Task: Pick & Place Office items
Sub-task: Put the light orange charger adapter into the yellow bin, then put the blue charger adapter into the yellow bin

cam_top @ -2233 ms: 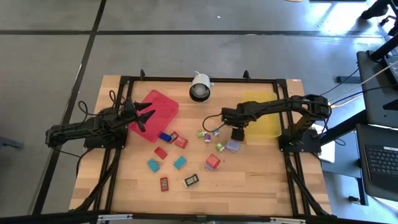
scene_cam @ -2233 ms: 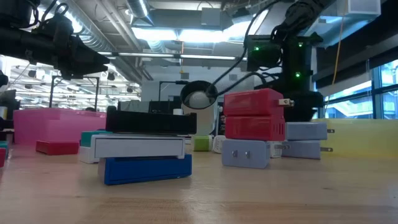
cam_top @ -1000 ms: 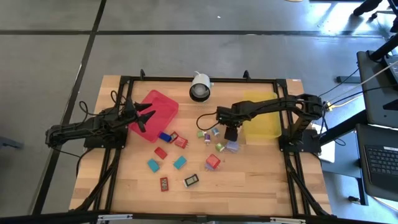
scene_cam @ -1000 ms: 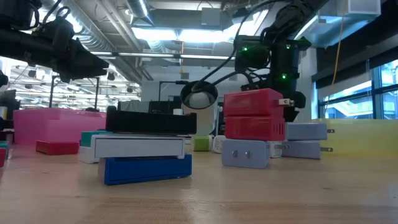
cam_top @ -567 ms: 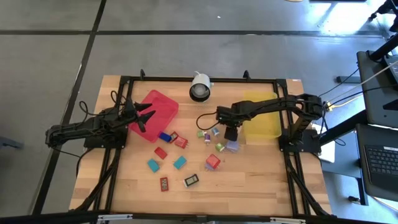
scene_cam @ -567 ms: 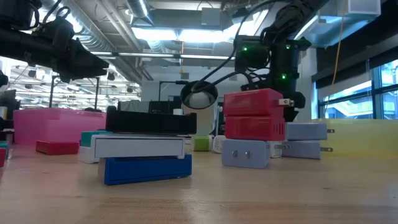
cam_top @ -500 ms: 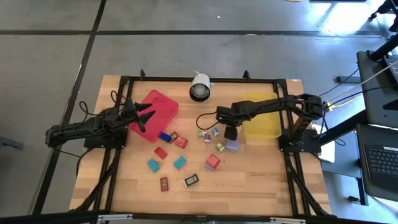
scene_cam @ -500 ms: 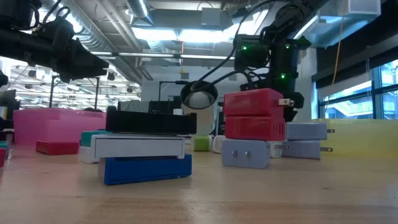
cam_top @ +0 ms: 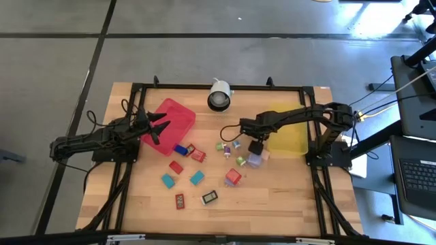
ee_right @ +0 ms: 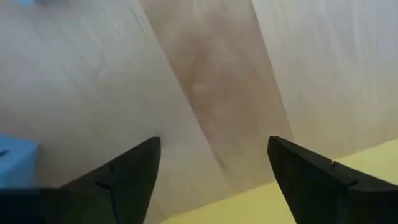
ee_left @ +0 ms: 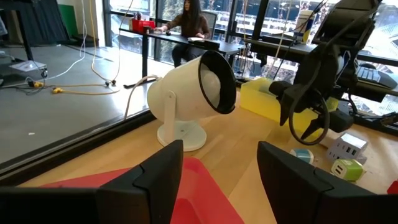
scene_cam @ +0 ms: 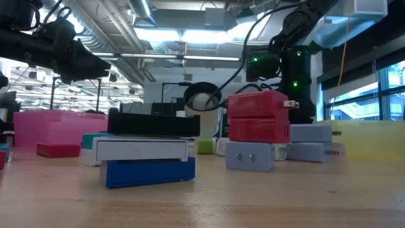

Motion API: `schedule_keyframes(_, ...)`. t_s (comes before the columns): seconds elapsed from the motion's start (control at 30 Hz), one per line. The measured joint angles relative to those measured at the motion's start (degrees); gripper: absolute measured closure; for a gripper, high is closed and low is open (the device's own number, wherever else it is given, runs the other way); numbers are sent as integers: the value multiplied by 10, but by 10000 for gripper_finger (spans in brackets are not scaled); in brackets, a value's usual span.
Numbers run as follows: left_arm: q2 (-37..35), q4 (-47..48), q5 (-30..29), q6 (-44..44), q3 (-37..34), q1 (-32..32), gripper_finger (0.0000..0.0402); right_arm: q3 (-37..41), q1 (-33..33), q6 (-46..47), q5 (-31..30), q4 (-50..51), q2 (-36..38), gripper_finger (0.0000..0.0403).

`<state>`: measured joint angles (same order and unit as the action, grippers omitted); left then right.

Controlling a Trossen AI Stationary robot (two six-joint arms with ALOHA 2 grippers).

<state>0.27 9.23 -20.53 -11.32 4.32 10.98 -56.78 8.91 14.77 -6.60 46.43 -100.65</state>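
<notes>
Several small office items lie on the wooden table: blue (cam_top: 180, 150), red (cam_top: 197, 155), teal (cam_top: 197, 177), red (cam_top: 233, 177), a black white-labelled one (cam_top: 209, 198), green (cam_top: 241, 160) and lilac (cam_top: 254, 160). My right gripper (cam_top: 257, 147) points down, open, just above the table between the lilac item and the yellow tray (cam_top: 286, 126). In the right wrist view bare wood and the yellow tray's edge lie between its fingers (ee_right: 214, 146), with a pale blue item (ee_right: 12, 163) outside one finger. My left gripper (cam_top: 161, 128) waits open over the red tray's (cam_top: 174, 116) edge.
A white round lamp-like device (cam_top: 219, 95) stands at the table's far edge between the two trays. Black frame rails (cam_top: 129, 177) run along the table's sides. Bare wood lies along the near edge (cam_top: 272, 211). A person (ee_left: 189, 18) sits at a desk far behind.
My right gripper has dropped a little toward the table, still pointing down.
</notes>
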Motion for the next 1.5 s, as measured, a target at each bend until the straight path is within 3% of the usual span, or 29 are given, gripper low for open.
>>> schedule_keyframes(0.23,0,0,0,0,0,0,197,-8,0,-9,-19,-6,0,114)
schedule_keyframes(0.43,0,0,0,0,0,0,197,-63,-2,-17,-23,29,1,122)
schedule_keyframes(0.73,0,0,0,0,0,0,199,-94,-56,9,75,89,1,129)
schedule_keyframes(0.83,0,0,0,0,0,0,197,-95,-85,9,83,89,1,129)
schedule_keyframes(1.17,0,0,0,-16,0,0,197,-133,-111,11,-66,114,1,129)
schedule_keyframes(1.27,0,0,0,-15,0,0,197,-164,-110,12,-80,134,1,129)
schedule_keyframes(1.33,0,0,-8,-10,0,0,198,-183,-111,13,-45,145,1,129)
schedule_keyframes(1.5,0,0,-25,30,0,0,197,-197,-136,15,107,140,2,129)
